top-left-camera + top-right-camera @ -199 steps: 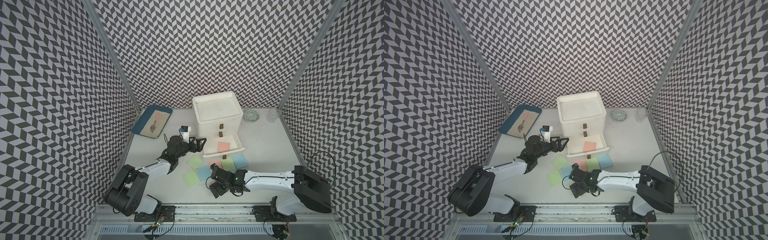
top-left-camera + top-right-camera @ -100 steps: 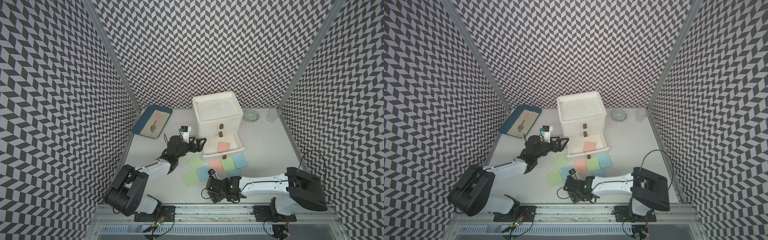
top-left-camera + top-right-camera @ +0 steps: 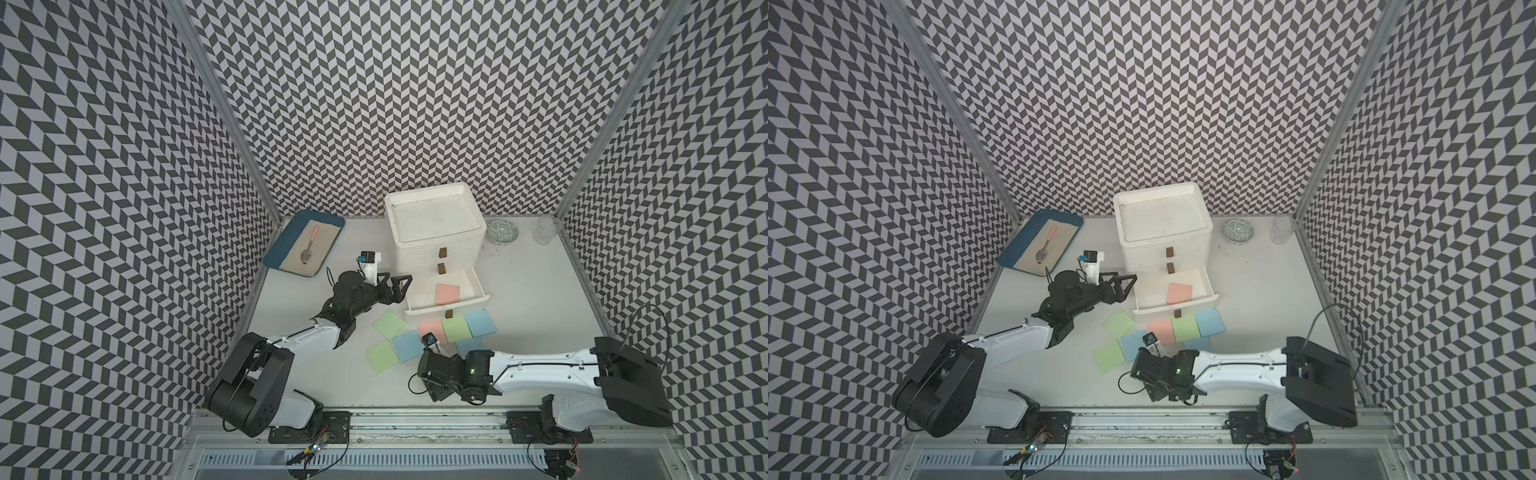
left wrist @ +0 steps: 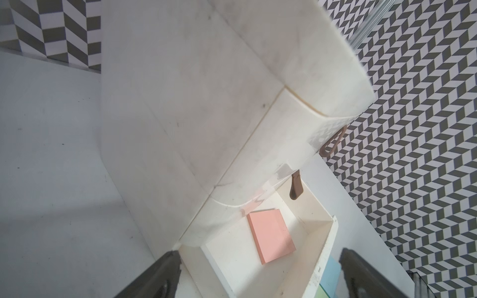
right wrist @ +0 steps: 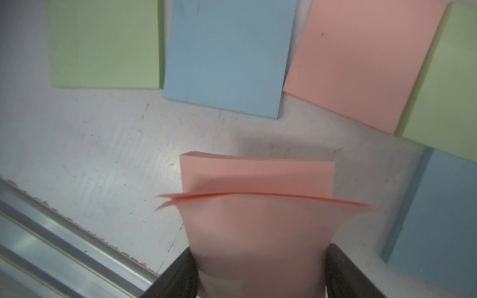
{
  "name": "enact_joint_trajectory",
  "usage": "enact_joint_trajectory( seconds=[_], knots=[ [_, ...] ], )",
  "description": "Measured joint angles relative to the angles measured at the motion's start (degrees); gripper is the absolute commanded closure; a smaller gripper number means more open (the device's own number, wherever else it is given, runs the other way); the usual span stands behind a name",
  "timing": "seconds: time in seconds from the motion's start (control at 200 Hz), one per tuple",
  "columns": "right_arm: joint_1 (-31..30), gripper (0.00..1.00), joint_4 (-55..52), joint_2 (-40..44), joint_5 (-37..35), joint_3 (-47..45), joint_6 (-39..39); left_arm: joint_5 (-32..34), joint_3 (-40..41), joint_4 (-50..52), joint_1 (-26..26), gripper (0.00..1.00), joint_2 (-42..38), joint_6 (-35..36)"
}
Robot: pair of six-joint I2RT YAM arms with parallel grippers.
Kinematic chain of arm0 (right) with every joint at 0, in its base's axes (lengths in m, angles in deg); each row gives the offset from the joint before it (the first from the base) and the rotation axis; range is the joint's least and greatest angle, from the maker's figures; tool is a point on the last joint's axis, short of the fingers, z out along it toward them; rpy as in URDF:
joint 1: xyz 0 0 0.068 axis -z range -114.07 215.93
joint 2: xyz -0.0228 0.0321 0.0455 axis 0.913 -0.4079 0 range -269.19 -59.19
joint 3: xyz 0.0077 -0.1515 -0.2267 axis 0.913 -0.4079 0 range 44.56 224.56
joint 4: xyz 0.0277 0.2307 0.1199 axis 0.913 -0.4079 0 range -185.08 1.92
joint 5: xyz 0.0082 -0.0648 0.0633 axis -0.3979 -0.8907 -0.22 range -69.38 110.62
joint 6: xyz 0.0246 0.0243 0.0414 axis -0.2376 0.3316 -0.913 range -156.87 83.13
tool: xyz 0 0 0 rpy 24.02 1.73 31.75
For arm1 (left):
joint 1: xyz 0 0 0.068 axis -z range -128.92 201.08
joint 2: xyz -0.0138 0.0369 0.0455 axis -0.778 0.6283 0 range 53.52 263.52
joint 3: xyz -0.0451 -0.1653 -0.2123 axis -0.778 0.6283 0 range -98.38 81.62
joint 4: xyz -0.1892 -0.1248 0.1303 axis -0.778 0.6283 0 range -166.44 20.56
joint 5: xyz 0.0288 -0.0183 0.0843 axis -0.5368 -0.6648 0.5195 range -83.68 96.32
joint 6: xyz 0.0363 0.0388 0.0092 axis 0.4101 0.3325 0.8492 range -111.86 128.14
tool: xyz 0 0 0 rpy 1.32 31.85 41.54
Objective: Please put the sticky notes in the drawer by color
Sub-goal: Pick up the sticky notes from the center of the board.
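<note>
The right claw [image 5: 258, 260] is clamped on a pink sticky note [image 5: 258, 178], bowing the thin sheet, apparently to peel it off the counter [image 5: 103, 154], with other sticky notes [image 5: 227, 51] just ahead, while the left claw [image 4: 260, 268], jaws apart, hovers just before the open drawer [image 4: 326, 247] holding another pink note [image 4: 271, 237].

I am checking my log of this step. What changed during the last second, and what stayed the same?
The right gripper drew back a little toward the front rail, and its fingers closed in on a pink note, which now bends between them. The left gripper stayed open beside the open drawer. The note in the drawer and the loose notes on the table did not move.
</note>
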Motion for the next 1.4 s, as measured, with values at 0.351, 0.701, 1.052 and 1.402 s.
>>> enact_joint_trajectory(
  seconds=[0.351,0.701,1.052,1.402],
  knots=[
    [20.4,0.24,8.8,18.1,1.2,1.5,8.4,-2.8,0.1,0.3,0.0,0.0,-7.0,-0.7],
    [32.0,0.23,18.8,20.3,11.2,1.6,17.2,-14.9,-1.5,-7.5,3.3,0.04,-5.1,-14.3],
    [32.5,0.22,21.5,20.0,18.4,1.6,22.9,-19.5,-7.3,-8.0,10.4,0.16,-1.7,-17.7],
    [33.0,0.22,21.7,20.0,21.5,1.6,24.7,-19.2,-9.4,-6.9,11.3,0.49,2.2,-16.6]
  ],
)
